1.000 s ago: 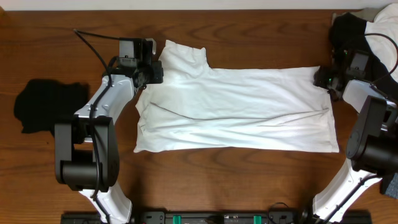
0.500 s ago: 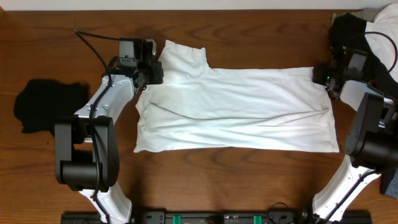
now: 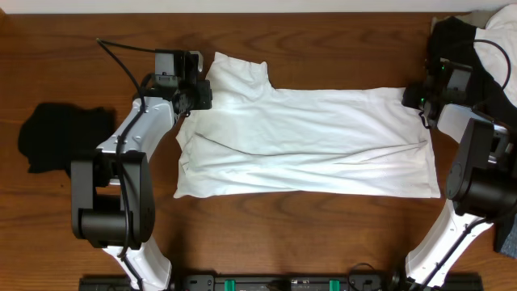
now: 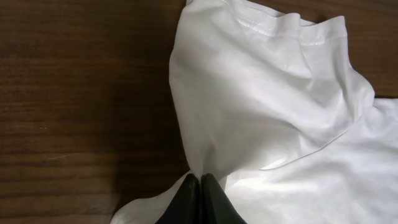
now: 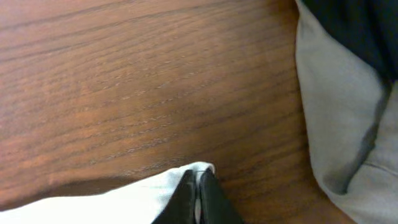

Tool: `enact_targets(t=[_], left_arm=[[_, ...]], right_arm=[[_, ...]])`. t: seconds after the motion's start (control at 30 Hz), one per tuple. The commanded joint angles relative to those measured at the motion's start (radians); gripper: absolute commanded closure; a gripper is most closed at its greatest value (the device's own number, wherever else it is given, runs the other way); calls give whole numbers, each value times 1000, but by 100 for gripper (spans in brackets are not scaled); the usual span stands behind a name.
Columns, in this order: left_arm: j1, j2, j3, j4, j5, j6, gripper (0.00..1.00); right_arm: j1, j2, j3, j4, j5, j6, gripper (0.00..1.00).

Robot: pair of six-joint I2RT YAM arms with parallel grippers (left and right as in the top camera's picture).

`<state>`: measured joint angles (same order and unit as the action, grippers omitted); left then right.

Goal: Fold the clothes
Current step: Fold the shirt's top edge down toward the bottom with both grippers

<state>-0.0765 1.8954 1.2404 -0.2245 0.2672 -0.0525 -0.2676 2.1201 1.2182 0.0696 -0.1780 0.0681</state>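
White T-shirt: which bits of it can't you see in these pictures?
- Overhead: the T-shirt edge beneath the left gripper is hidden by it.
- Right wrist: only one corner shows at the right gripper; the bottom edge cuts off the rest.
- Left wrist: the cloth runs off the right and bottom edges.
- Underside: hidden in every view, against the table.

A dark wood-grain table [image 3: 323,234] carries a white T-shirt [image 3: 307,145] spread across its centre, a small black garment [image 3: 60,137] at nine o'clock and, at two o'clock, what appears to be a black-and-pale clothing heap [image 3: 454,36].
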Motion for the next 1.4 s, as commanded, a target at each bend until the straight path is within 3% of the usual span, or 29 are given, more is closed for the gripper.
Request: enact_targets(t=[0.0,0.5,0.63,1.37], left_arm=[[2,7,7,-3,9,-5,94],[6,-14,8,-4,10,-9,94],[26,-51,8,-16,14,-82,94],[56,-159,8,-232,18,-96,94]], right_arm=[[7,12,5,0,36,7,99],[-44,-106,26,-149,58,74,99],[-52,-165,30,-217,58,74,99],[-90,-360,30,-560,182,65,99]])
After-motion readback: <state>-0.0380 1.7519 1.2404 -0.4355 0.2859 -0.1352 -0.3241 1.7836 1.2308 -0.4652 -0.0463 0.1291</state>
